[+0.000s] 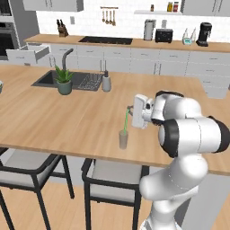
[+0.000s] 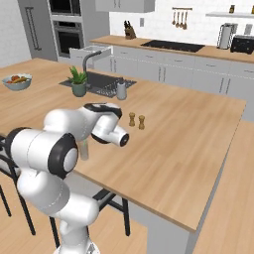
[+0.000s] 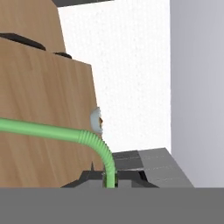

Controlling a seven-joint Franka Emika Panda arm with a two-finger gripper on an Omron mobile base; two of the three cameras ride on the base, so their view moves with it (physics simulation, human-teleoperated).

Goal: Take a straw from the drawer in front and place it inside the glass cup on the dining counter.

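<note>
My gripper point(image 1: 130, 109) is shut on the upper end of the light green straw point(image 1: 126, 121), which hangs almost upright. The straw's lower end reaches into the mouth of the glass cup point(image 1: 123, 140), near the front edge of the dining counter point(image 1: 67, 117). In the hand view the straw point(image 3: 52, 131) runs in from the left, bends at its ribbed joint and goes down between the dark fingertips point(image 3: 94, 177) of the gripper point(image 3: 109, 178). From the right base view the cup point(image 2: 84, 150) is half hidden behind my arm. The light grey drawer point(image 1: 28, 54) stands open by the far wall counter, also in view as the drawer point(image 2: 92, 50).
A potted plant point(image 1: 64, 81), a dark sink point(image 1: 49, 78) with faucet and a soap bottle point(image 1: 106, 82) sit further back on the island. Two brown shakers point(image 2: 137, 120) stand to the cup's right. A bowl point(image 2: 17, 81) is far left. Stools point(image 1: 112, 179) stand below the front edge.
</note>
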